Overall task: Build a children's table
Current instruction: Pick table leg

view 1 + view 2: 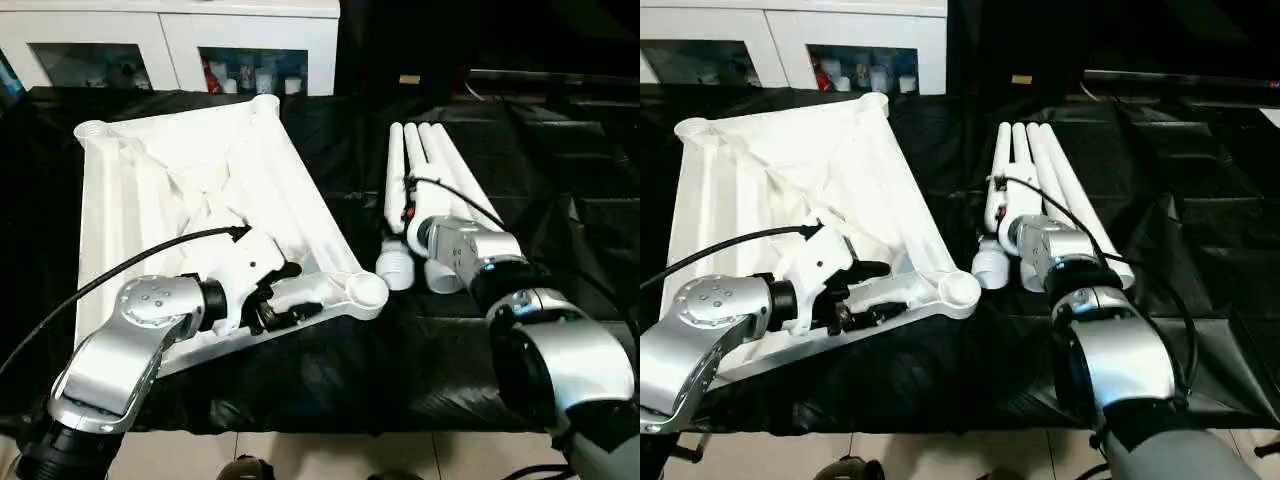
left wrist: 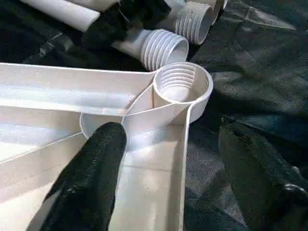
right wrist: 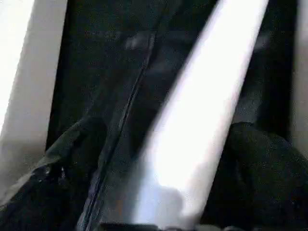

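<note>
While no leg is yet fitted to any socket in sight, assembly stands at its opening stage. Covering the work surface is a black cloth point(image 1: 330, 380), with a white cabinet point(image 1: 170, 40) behind it.

Largest item: the tabletop point(image 1: 130, 190), lying ribbed underside up on the robot's left side of the cloth, its near corner overhanging toward the middle. Three corner sockets are in view and all are empty; the near corner socket point(image 2: 182, 84) shows bare internal thread.

Next: the four legs point(image 1: 440, 180), bundled side by side on the right of the cloth, threaded ends toward the robot, just beside the tabletop's near corner but apart from it.

Left gripper point(image 1: 285, 295) — its fingers straddle the tabletop's rim wall near that socket, one finger point(image 2: 91, 178) inside the rim, the other outside over the cloth; they stand apart and do not appear to clamp the wall.

Right gripper point(image 3: 159, 192) — positioned over the leg bundle, fingers spread wide with one leg lying between them, not closed on it.

Outstanding, in my judgement: all four legs remain to be picked up and screwed in, then the table turned upright.
</note>
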